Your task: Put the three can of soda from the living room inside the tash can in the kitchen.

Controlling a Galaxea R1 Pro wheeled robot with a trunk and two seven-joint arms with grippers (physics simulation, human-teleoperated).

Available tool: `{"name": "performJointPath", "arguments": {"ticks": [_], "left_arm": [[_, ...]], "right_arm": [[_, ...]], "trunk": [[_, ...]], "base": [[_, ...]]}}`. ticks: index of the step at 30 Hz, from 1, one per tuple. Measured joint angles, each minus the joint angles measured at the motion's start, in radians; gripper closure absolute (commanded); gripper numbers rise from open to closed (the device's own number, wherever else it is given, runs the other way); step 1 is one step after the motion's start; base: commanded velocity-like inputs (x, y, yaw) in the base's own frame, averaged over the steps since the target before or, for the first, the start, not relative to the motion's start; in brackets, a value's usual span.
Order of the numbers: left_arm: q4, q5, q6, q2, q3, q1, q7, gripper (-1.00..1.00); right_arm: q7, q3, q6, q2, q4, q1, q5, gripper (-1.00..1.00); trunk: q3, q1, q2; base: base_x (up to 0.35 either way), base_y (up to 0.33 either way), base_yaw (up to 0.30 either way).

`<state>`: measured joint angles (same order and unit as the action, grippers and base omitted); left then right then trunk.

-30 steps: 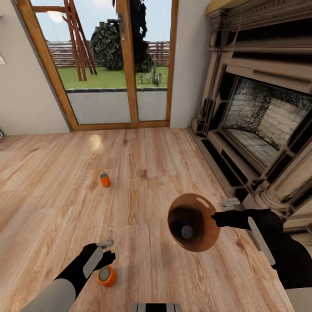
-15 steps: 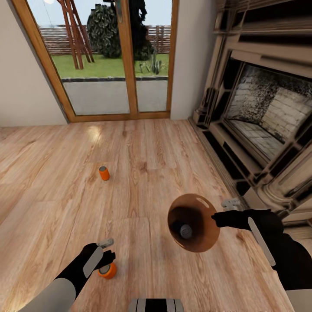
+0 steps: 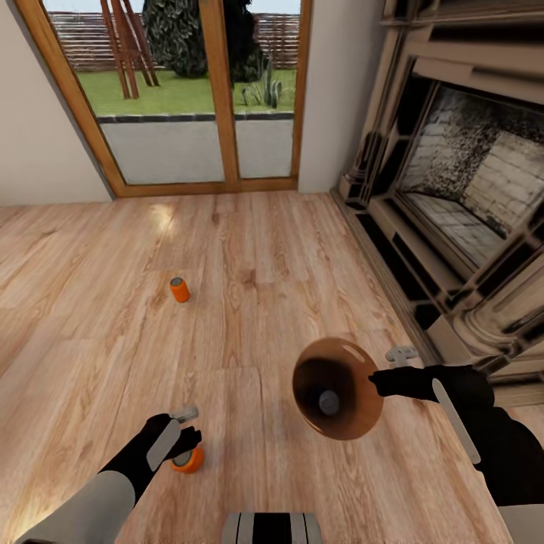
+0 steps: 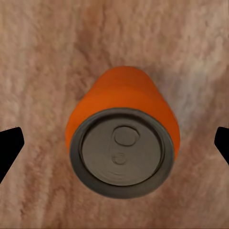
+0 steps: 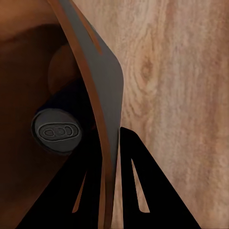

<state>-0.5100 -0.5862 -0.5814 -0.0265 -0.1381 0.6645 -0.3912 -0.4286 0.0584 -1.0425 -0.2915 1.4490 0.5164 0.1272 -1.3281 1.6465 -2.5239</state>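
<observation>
Soda cans are sitting in three places: one orange can (image 3: 187, 458) is standing upright on the wood plank floor (image 3: 287, 264) directly beneath the left gripper (image 3: 183, 434), a second orange can (image 3: 179, 289) is standing well apart, farther out toward the glass doors (image 3: 189, 98), and the dark can with the silver top (image 3: 328, 402) is lying inside the bin (image 3: 355, 412). Seen from the left wrist, the near orange can (image 4: 123, 148) is sitting between the two black fingertips (image 4: 9, 148), which are spreading wide on either side and not touching it. The right gripper (image 3: 380, 380) is pinching the bin's rim, holding it tilted above the floor with its tan-brown mouth facing the head camera. In the right wrist view its fingers (image 5: 138, 191) are closing on the bin's wall (image 5: 102, 90), one on each face, with the silver-topped can (image 5: 57, 131) resting in the dark interior. Off to the right, the stone fireplace (image 3: 468, 189) is standing along the wall
</observation>
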Motion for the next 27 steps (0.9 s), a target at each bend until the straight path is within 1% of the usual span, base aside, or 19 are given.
{"name": "performJointPath", "arguments": {"ticks": [13,20,21,27], "left_arm": [[0.0,-0.001,0.0,0.006,0.0,0.0,0.0,-1.0],[0.0,-0.004,0.033,0.008,-0.004,0.0,0.0,-1.0],[0.0,-0.004,0.035,0.008,-0.005,0.0,0.0,1.0],[0.001,0.006,0.041,0.008,-0.006,0.0,0.0,1.0]], "right_arm": [[0.0,0.0,0.0,0.0,0.001,0.0,0.001,1.0],[0.0,0.0,0.0,0.0,0.006,0.0,0.003,1.0],[0.0,0.0,0.0,0.0,0.008,-0.001,0.003,1.0],[0.0,0.0,0.0,0.0,0.009,-0.001,0.001,1.0]], "trunk": [[-0.05,0.006,-0.003],[-0.05,0.006,-0.003],[-0.05,0.006,-0.003],[-0.05,0.006,-0.003]], "base": [[0.0,0.0,0.0],[0.0,0.0,0.0],[0.0,0.0,0.0],[0.0,0.0,0.0]]}}
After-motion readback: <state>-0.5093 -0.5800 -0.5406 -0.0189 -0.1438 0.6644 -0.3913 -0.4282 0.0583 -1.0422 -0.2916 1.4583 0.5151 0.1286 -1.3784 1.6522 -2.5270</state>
